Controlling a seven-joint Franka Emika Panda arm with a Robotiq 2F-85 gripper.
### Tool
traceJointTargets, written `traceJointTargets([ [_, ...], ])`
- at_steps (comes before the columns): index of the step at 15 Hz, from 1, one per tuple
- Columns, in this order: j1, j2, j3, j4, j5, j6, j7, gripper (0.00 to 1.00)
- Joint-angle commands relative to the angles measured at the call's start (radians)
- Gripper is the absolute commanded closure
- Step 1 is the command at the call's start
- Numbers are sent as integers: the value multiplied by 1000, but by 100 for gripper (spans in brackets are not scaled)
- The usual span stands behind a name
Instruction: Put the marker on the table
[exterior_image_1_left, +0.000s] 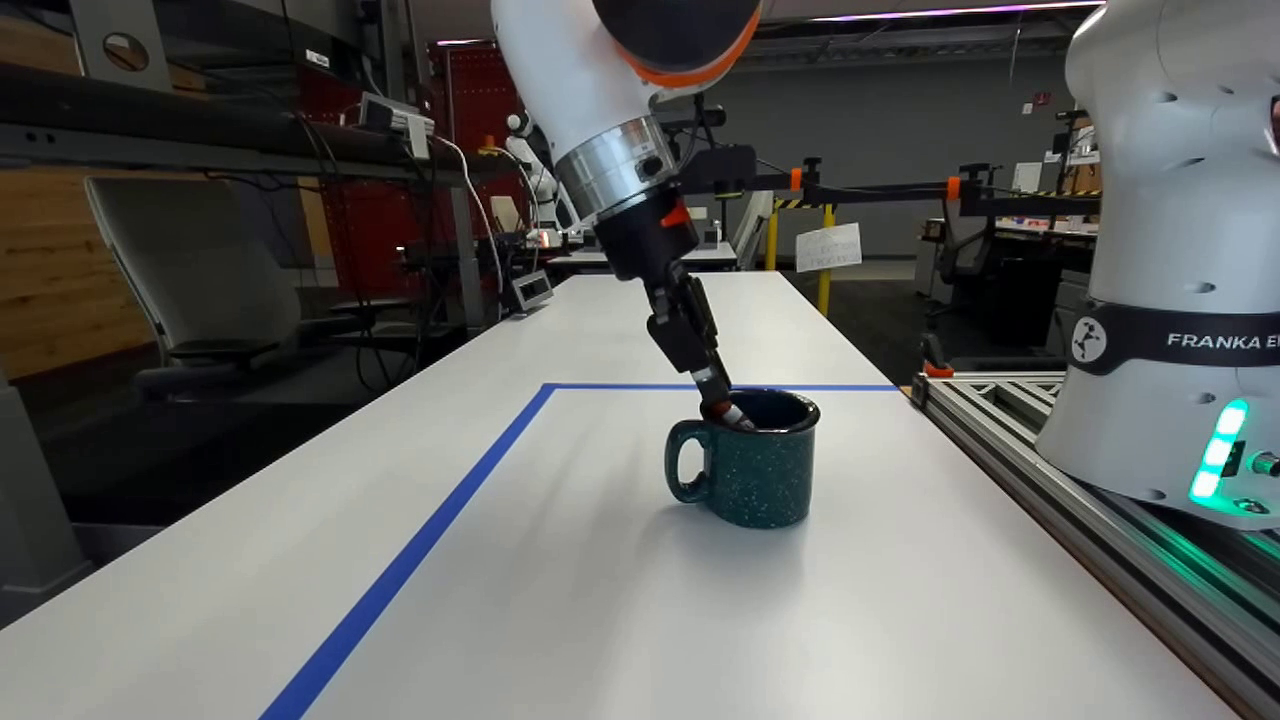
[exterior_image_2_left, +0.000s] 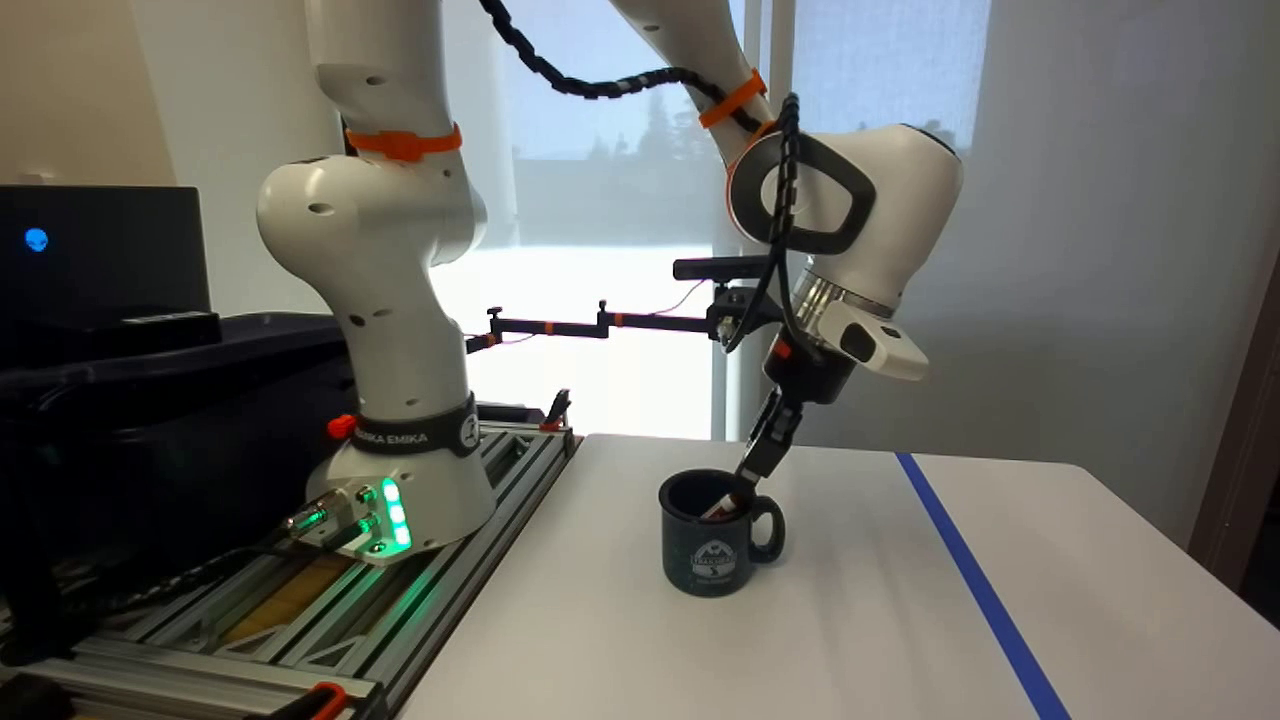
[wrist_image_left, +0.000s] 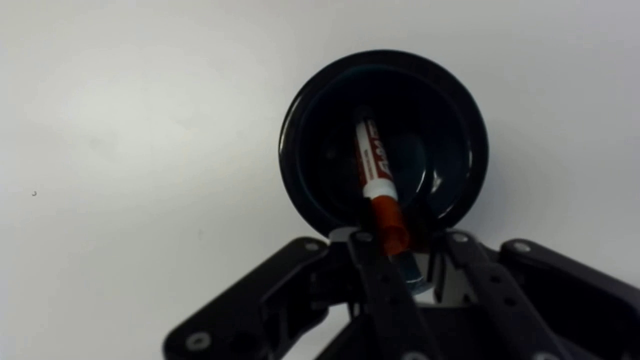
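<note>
The marker (wrist_image_left: 372, 160) has a white and dark red body and an orange-red cap. It lies slanted inside the dark teal mug (exterior_image_2_left: 692, 560), cap end up near the handle side. Its white part also shows at the mug's mouth in an exterior view (exterior_image_1_left: 735, 415). The mug stands upright on the white table (exterior_image_1_left: 560, 600). My gripper (wrist_image_left: 397, 215) reaches down at a slant, fingertips in the mug's mouth, one on each side of the cap. The fingers are close together. The right fingertip is too dark to tell whether it presses on the cap.
Blue tape (exterior_image_1_left: 430, 540) lines mark the tabletop. The mug's handle (exterior_image_2_left: 770, 530) sits right beside the gripper's fingers. A grey rail (exterior_image_1_left: 1060, 480) carrying the white robot base (exterior_image_1_left: 1180, 420) runs along the table's edge. A dark bin (exterior_image_2_left: 200, 450) stands behind the rail.
</note>
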Motion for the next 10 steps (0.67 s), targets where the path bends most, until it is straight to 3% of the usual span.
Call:
traceJointTargets([
  [1,2,-9,3,6,13,-24,-18,98],
  [5,-2,-24,0,7,19,-48,-37,95],
  [10,4,-133,7,13,36,-178,-39,95],
])
